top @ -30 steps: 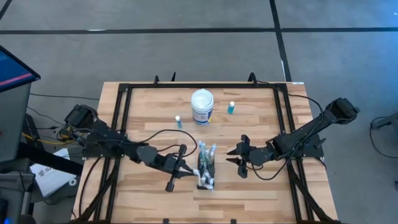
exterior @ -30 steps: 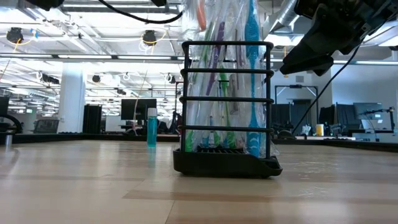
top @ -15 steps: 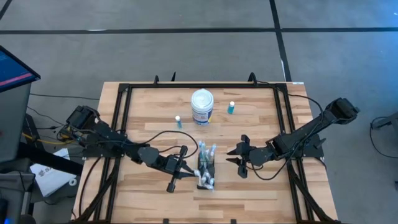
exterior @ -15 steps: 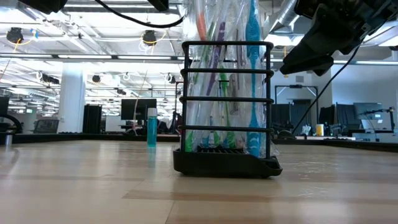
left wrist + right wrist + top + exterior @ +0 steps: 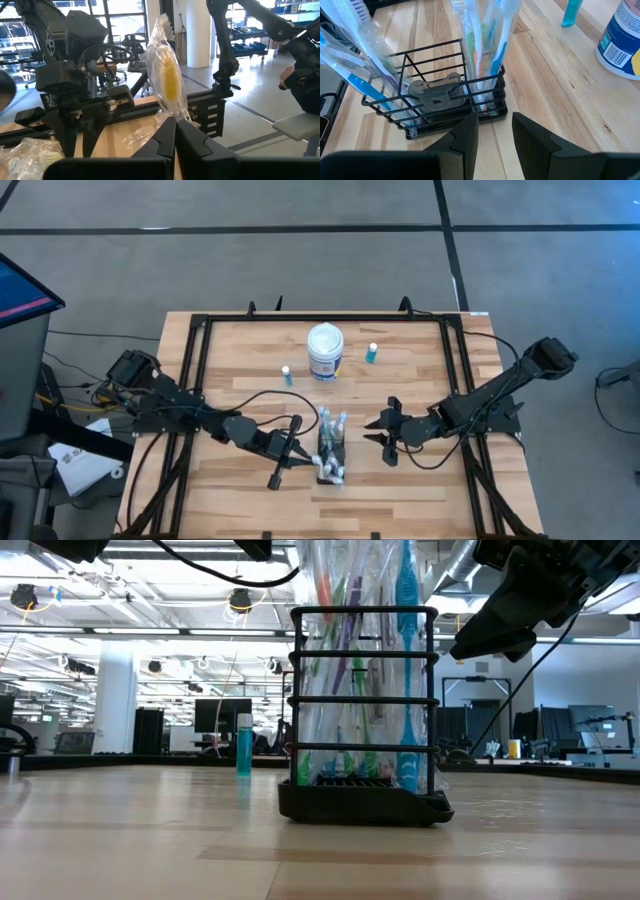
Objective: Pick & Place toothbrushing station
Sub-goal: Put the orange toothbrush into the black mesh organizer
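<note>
The black toothbrush holder (image 5: 330, 452) stands upright near the middle of the table's (image 5: 420, 490) front edge, packed with wrapped toothbrushes (image 5: 340, 640). The left gripper (image 5: 287, 452) sits just beside it on the left, pinched tight on a wrapped yellow toothbrush (image 5: 169, 80). The right gripper (image 5: 385, 433) waits near its other side, fingers parted and empty. Toward the back edge stand a white tub (image 5: 325, 351) and two small blue bottles (image 5: 372, 353).

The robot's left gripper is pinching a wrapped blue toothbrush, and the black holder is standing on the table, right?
Not quite. The wrapped toothbrush in the left gripper is yellow, not blue; the left wrist view shows it. The black holder does stand on the table.
</note>
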